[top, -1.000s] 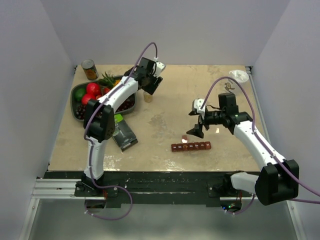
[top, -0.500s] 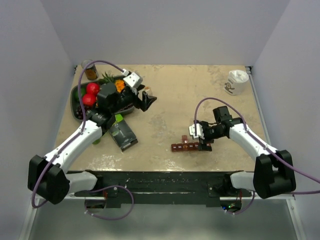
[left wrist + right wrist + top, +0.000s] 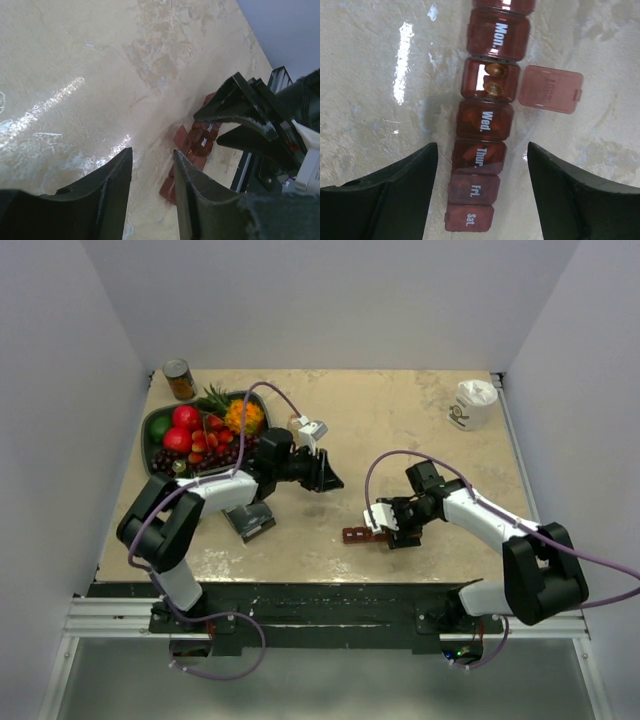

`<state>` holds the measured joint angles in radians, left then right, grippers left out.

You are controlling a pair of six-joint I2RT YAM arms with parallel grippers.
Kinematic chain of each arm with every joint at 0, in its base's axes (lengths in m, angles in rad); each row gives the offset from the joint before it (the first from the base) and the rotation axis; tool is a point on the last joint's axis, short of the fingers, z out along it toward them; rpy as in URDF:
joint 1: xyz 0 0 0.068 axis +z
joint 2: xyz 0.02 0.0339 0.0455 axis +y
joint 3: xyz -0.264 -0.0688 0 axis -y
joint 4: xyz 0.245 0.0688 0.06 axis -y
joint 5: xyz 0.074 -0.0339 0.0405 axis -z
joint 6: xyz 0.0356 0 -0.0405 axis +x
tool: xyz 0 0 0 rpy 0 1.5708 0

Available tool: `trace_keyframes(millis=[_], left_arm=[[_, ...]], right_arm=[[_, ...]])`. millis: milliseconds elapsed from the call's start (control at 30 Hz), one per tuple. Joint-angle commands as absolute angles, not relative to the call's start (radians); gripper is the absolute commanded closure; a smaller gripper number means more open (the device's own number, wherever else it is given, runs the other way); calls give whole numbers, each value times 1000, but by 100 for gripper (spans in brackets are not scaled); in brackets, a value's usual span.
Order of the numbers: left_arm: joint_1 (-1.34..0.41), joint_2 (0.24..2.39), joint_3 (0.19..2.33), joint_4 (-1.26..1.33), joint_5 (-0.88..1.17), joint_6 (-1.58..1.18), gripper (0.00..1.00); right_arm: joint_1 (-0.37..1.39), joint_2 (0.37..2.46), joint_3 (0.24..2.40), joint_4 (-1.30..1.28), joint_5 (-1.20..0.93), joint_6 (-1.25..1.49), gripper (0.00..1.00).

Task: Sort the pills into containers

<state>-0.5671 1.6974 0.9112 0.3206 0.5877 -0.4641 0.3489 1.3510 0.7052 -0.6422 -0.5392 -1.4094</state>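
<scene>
The dark red-brown pill organizer [image 3: 482,120] lies on the table, its compartments labelled Mon. to Sat. One compartment stands open with its lid [image 3: 551,89] flipped aside and two tan-orange pills [image 3: 493,80] inside. My right gripper [image 3: 480,150] is open and empty, and its jaws straddle the Thur. compartment from just above. In the top view it [image 3: 393,525] covers most of the strip [image 3: 352,535]. My left gripper [image 3: 328,480] is open by a narrow gap and empty, low over bare table left of the strip [image 3: 197,142]. The small pill bottle [image 3: 296,424] stands behind the left arm.
A grey-green fruit bowl [image 3: 152,425] sits at the back left with a metal can [image 3: 180,380] behind it. A dark packet [image 3: 248,512] lies in front of the bowl. A white cup [image 3: 472,403] stands at the back right.
My left gripper has swung from beside the bottle at the back toward the table's middle. My right gripper has moved down and toward the table's front until it is over the organizer.
</scene>
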Motion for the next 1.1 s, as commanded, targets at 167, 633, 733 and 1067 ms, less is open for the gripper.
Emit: trace_keyframes(millis=[167, 633, 733, 1067], left_arm=[[-624, 1916, 1048, 365, 535, -526, 68], [-692, 2063, 1134, 406, 662, -549, 81], [-699, 2066, 1117, 439, 718, -564, 88], [-721, 1984, 1020, 480, 850, -545, 98]], right_arm=[[387, 1390, 709, -630, -479, -1374, 41], [411, 1437, 735, -614, -459, -1307, 69], [411, 1439, 736, -609, -457, -1299, 71], [413, 1462, 747, -588, -445, -1252, 73]])
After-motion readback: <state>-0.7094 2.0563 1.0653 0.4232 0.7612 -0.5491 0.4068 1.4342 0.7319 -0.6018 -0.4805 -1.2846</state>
